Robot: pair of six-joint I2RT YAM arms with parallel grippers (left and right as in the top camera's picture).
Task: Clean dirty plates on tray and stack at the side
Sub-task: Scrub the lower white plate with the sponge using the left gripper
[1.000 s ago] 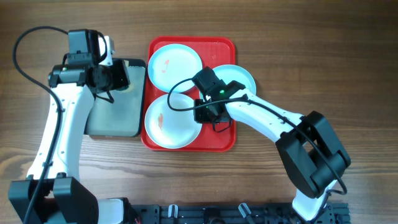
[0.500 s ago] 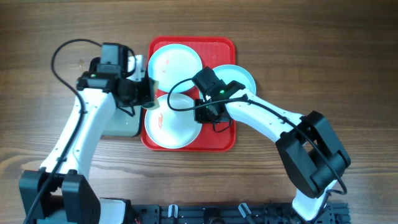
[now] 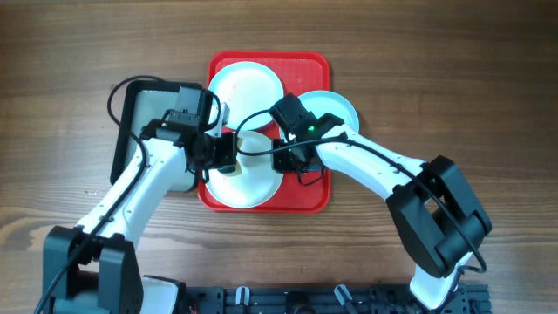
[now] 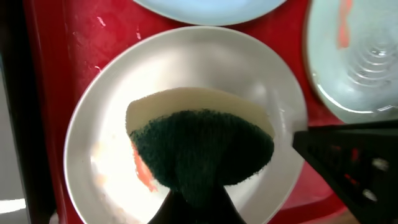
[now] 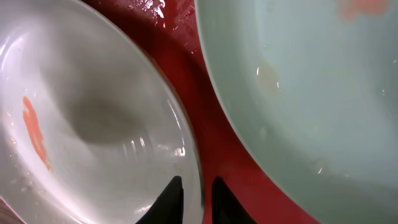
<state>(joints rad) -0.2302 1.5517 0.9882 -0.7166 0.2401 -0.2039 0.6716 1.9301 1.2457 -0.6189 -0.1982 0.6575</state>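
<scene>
On red tray [image 4: 56, 56], white plate [image 4: 205, 68], reddish smear [image 4: 143, 172] beside sponge [image 4: 199, 149]

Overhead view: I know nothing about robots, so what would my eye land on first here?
The bright red rectangular plastic tray on the wooden table stands out at once. Over its front white round plate, marked by a reddish smear, the left tool holds a yellow sponge with a dark green scouring face. The right tool straddles that plate's rim.
</scene>
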